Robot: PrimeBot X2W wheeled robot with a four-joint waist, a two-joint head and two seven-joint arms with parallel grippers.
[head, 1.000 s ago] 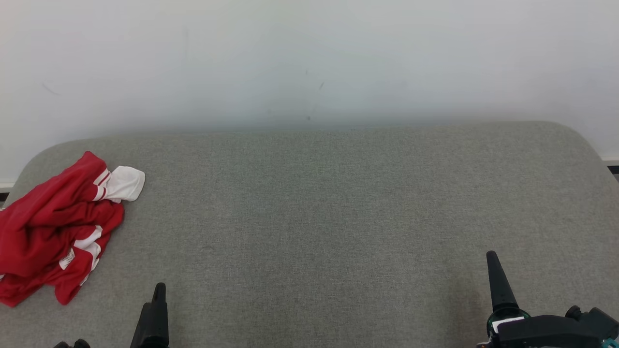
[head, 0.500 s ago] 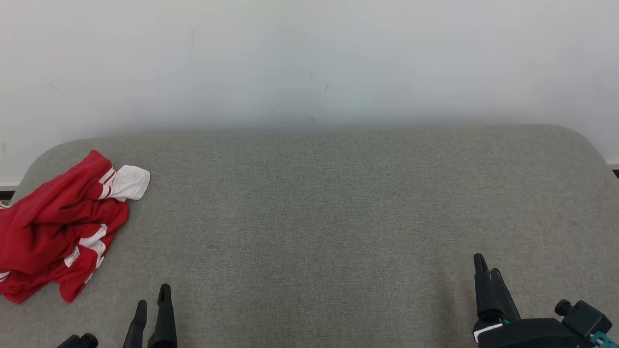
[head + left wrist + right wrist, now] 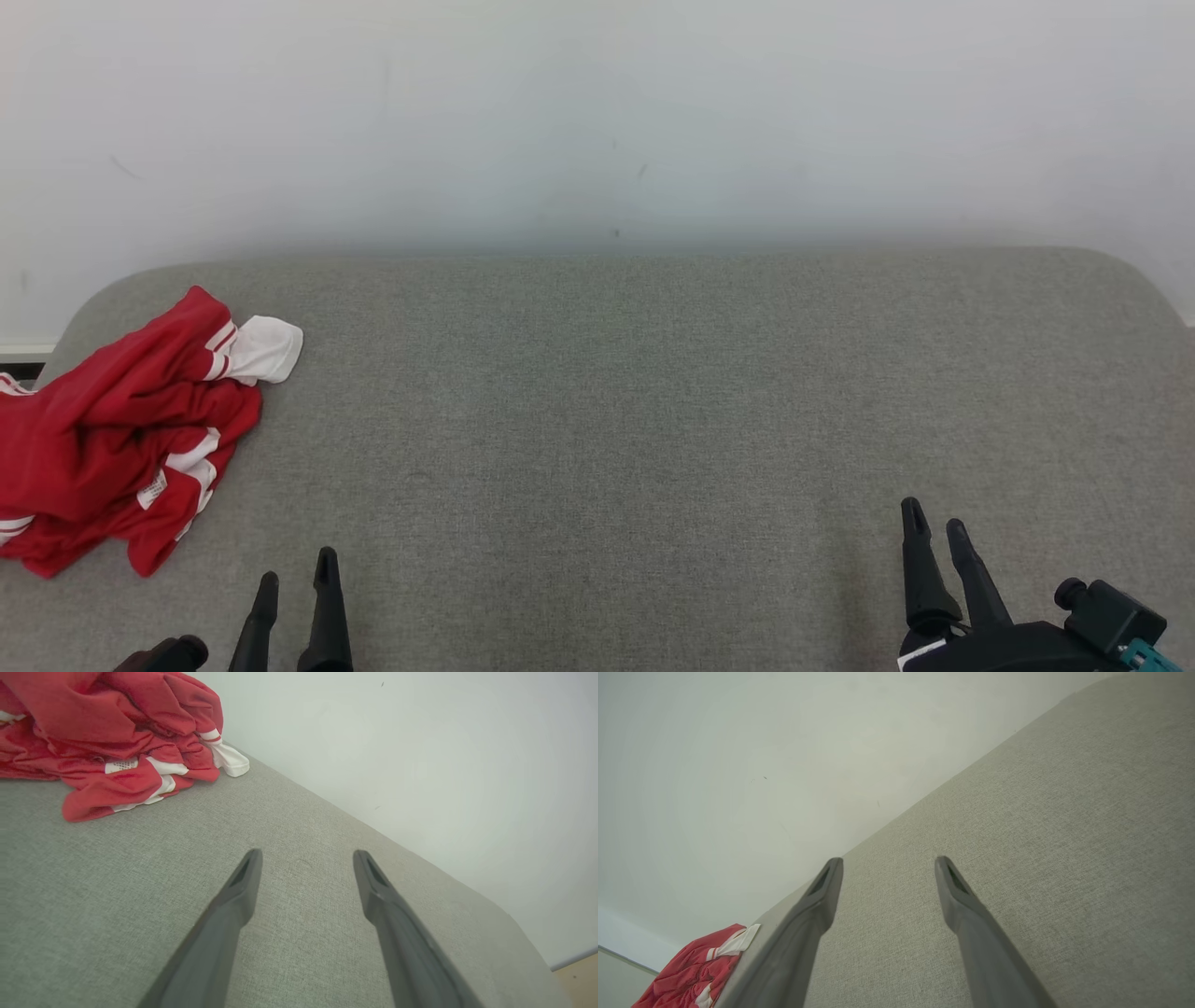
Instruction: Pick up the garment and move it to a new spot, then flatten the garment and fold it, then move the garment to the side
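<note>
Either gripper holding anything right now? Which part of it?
Nothing is held. The left gripper and right gripper are open and empty; the red jersey lies crumpled on the grey cushion, untouched.

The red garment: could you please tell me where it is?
The garment lies crumpled on the cushion, far left in the head view, beyond the left pincer.

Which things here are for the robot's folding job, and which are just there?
For the job:
crumpled red-and-white fabric garment, lying at the left
left tool, open and empty
right tool, open and empty

Just there:
flat grey woven fabric surface, which the garment lies on
plain white wall behind
</note>
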